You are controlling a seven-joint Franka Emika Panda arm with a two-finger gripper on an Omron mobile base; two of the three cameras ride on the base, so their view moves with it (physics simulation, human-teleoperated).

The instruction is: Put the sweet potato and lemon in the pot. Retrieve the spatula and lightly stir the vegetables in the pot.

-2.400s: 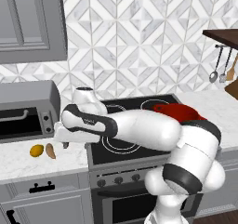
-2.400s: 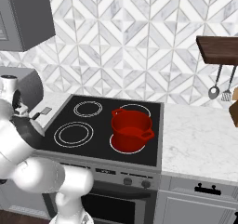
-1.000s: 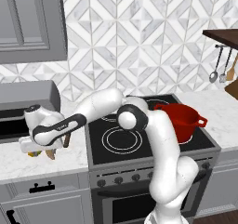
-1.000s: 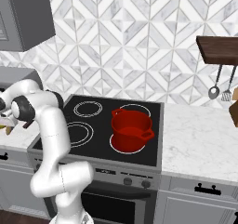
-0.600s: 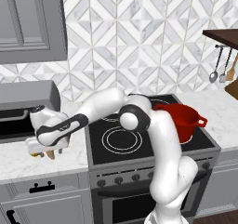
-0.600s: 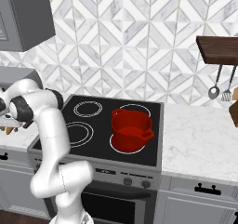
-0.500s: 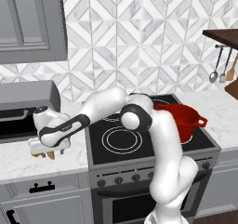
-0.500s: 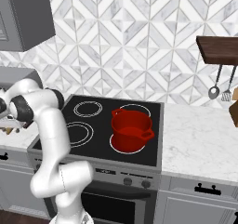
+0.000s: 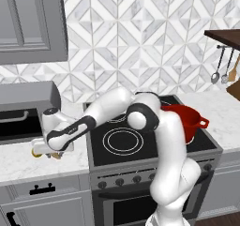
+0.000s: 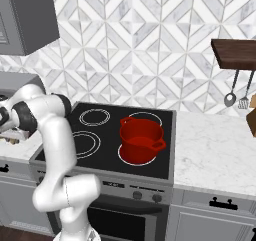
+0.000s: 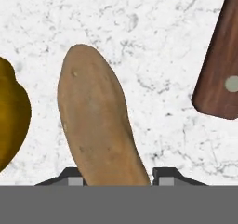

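A tan-orange skin with faint darker specks is shown by the sweet potato [image 11: 100, 125]. At nine o'clock from it, a dull dark yellow is seen on the lemon [image 11: 11, 118]. At two o'clock, a dark red-brown wood grain with a pale grey rivet marks the spatula [image 11: 222, 65]. White marble with grey veining covers the counter [image 11: 153, 42]. The pot [image 10: 141, 139] is coloured bright red.

A home kitchen, seemingly: black stove [image 10: 120, 140], marble counter [image 10: 215, 155], tiled backsplash [image 10: 150, 50], grey cabinets [image 9: 28, 23]
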